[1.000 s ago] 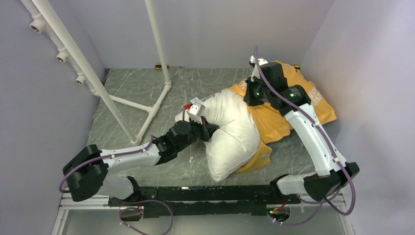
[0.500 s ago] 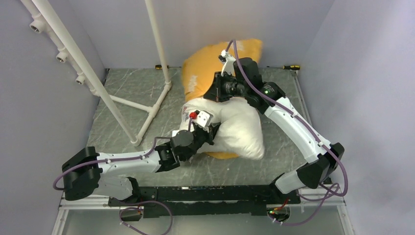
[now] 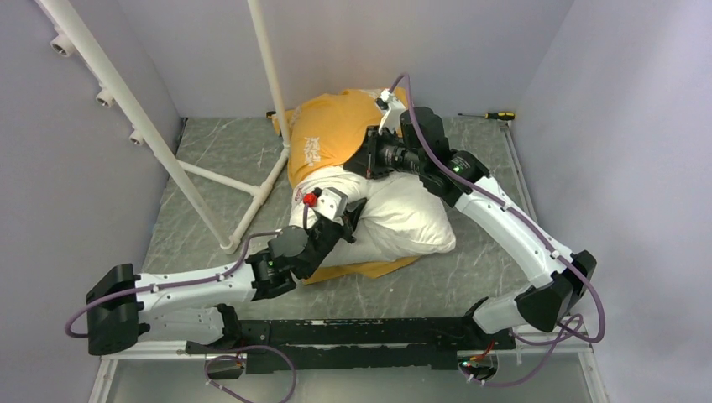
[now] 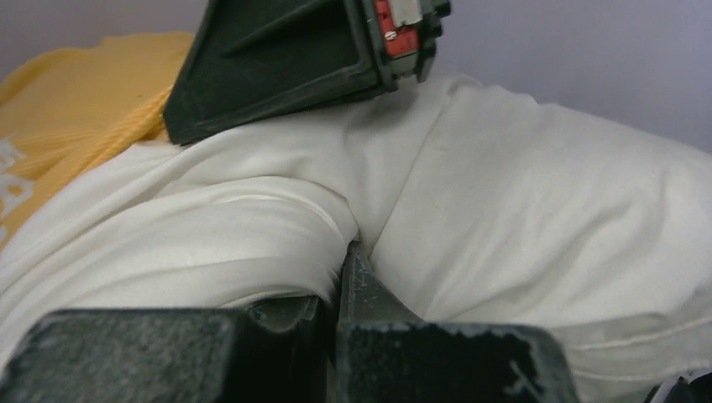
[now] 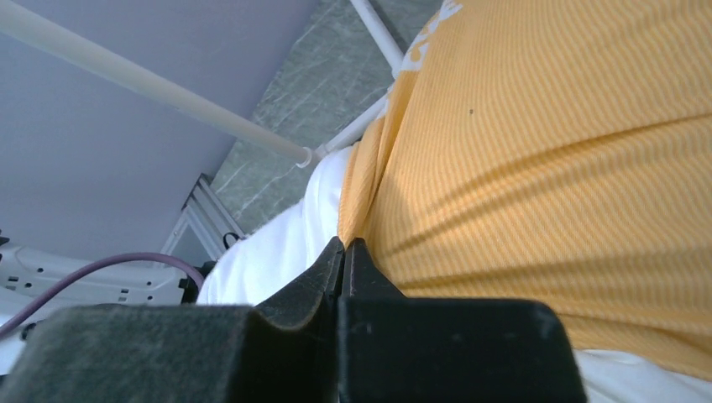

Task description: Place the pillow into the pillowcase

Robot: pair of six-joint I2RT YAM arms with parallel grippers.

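Note:
The white pillow [image 3: 407, 220] lies mid-table, bunched at its left end. My left gripper [image 3: 342, 220] is shut on a fold of the pillow [image 4: 520, 193], its tips [image 4: 351, 250] buried in the fabric. The pillowcase [image 3: 332, 134], yellow side with white lettering up, drapes over the pillow's far left end. A strip of it shows under the pillow's near edge [image 3: 361, 270]. My right gripper [image 3: 370, 159] is shut on the pillowcase's edge [image 5: 537, 151], fingertips [image 5: 346, 245] pinched where yellow meets the white pillow [image 5: 277, 252]. The right gripper's body [image 4: 285, 59] hangs just above the left one.
A white pipe frame [image 3: 252, 180] stands at the left, its upright touching the pillowcase's left edge. A yellow-handled screwdriver [image 3: 495, 115] lies at the back right by the wall. Walls close in the back and right sides.
The right arm swung the pillowcase from the right side up and over to the back left, and it now hangs over the pillow's end. The pillow stayed roughly in place, and the left gripper rose.

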